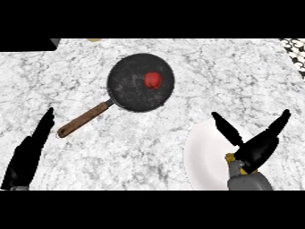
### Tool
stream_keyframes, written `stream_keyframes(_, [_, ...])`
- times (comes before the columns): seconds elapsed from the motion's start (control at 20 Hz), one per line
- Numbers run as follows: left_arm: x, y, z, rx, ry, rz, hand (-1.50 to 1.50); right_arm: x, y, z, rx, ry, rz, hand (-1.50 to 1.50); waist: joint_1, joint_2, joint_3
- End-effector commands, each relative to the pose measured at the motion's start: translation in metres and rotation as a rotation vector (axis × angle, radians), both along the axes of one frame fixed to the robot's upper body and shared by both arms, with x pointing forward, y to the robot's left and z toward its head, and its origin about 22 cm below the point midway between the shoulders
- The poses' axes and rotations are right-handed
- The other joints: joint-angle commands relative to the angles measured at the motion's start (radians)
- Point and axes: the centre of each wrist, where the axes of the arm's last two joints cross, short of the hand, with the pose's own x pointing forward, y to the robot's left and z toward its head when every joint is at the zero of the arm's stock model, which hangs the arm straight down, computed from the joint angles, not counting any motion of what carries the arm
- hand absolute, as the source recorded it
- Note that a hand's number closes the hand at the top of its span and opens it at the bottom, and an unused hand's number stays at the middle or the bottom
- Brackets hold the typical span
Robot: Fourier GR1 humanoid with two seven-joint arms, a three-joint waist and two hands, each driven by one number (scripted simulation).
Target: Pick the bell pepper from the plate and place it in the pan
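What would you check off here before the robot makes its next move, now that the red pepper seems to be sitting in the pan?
1. Bell pepper lies inside the pan: ok.
2. Plate has no pepper on its visible part: ok, though the right robot hand covers some of it.
3. Right robot hand is open and holds nothing, fingers spread above the plate: ok.
4. Left robot hand is open at the lower left, apart from the pan's wooden handle: ok.
5. Pan rests flat on the counter, well inside its edges: ok.
6. Whether the right robot hand touches the plate: cannot tell.
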Motion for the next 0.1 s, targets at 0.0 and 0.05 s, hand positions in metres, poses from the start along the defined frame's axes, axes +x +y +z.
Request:
stream_keyframes(0.0, [-0.007,-0.003,0.013,-0.008,-0.015,-0.027,0.00,-0.053,-0.015,0.022,0.001,0.002,0.019,-1.50,0.012,0.004,0.001])
stream_keyframes(0.05, [-0.010,0.001,0.006,-0.002,0.001,-0.005,0.00,-0.068,-0.005,0.024,0.003,0.006,0.014,-1.50,0.008,0.003,0.000])
